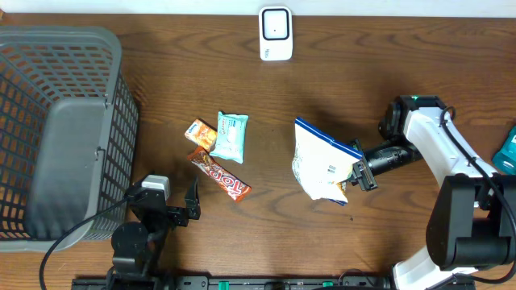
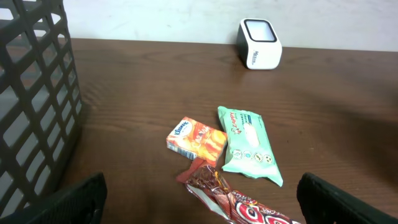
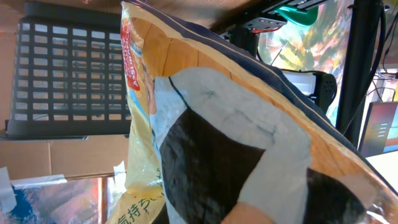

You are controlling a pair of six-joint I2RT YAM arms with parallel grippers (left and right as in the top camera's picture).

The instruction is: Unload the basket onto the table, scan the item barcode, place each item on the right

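1. Left claw point(image 1: 164, 200) sits at the near edge, just right of the basket point(image 1: 60, 36). Its fingers are spread wide and it's holding nothing.
2. Ahead of it an orange box point(image 1: 201, 133), a green pack point(image 1: 230, 137) and a chocolate bar point(image 1: 220, 176) lie bunched together.
3. Next over, the scanner point(image 1: 275, 34) stands at the far edge.
4. The chip bag point(image 1: 322, 165) is the thing to scan, and it's well apart from the scanner. The right claw point(image 1: 360, 173) has its fingers squeezed together on the bag's right edge.
5. My worry: it's a floppy bag held by one edge, so it could sag, twist or slip out on the way over. If the code ends up crumpled or turned away from the scanner window, no read. Swing low and it clips the snacks.
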